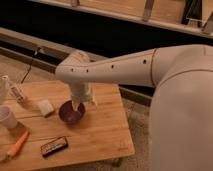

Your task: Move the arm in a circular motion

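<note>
The arm is thick and cream-white with small dark screw holes. It reaches from the robot's body at the right across to the left, over the wooden table. At its rounded joint it bends down into a narrower end piece. The gripper hangs at the tip, well above the rim of a purple bowl that stands on the table.
On the table's left part are a white block, a bottle, a white cup, an orange carrot-like thing and a dark snack bar. A low wall and ledge run behind the table.
</note>
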{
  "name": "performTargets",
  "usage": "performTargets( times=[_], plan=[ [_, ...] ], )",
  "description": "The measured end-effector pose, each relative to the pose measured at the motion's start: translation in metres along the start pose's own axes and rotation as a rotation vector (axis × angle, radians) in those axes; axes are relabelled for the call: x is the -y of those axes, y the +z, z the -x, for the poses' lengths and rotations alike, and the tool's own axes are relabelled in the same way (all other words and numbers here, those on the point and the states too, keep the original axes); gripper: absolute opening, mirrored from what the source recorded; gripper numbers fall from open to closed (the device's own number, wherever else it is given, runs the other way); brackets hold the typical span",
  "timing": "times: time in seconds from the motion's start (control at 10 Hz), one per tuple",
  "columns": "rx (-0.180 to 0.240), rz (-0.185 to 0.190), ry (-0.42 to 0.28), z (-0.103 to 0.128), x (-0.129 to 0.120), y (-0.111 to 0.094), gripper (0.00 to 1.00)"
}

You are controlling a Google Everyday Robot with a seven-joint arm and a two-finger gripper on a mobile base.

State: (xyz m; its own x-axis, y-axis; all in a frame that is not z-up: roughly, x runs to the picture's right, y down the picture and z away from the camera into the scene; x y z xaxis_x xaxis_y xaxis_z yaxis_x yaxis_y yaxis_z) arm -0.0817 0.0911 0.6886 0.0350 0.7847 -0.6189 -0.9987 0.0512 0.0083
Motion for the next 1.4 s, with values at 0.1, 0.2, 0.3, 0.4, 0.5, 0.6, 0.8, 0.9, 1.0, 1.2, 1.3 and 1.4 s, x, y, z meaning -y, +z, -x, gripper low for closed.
performTargets(
  times=[0.1,0.2,0.3,0.4,0.5,0.6,0.8,0.9,1.0,1.2,1.3,1.4],
  plan=[
    [0.000,-0.008,0.028,-0.003,0.011,-0.001,0.65],
    [0.002,-0.017,0.061,-0.005,0.024,-0.001,0.65],
    [0.007,-0.016,0.098,-0.005,0.038,-0.001,0.65],
    [0.016,-0.004,0.147,-0.004,0.055,0.002,0.65],
    [0.025,0.005,0.186,-0.001,0.070,0.004,0.65],
    [0.045,0.015,0.226,0.005,0.090,0.008,0.65],
    [0.097,0.010,0.269,0.025,0.126,0.015,0.65],
    [0.120,-0.003,0.275,0.039,0.139,0.016,0.65],
    [0.139,-0.013,0.267,0.056,0.146,0.015,0.65],
    [0.165,-0.049,0.216,0.099,0.141,0.012,0.65],
    [0.175,-0.075,0.181,0.126,0.132,0.011,0.65],
    [0.183,-0.098,0.149,0.153,0.122,0.009,0.65]
  ],
)
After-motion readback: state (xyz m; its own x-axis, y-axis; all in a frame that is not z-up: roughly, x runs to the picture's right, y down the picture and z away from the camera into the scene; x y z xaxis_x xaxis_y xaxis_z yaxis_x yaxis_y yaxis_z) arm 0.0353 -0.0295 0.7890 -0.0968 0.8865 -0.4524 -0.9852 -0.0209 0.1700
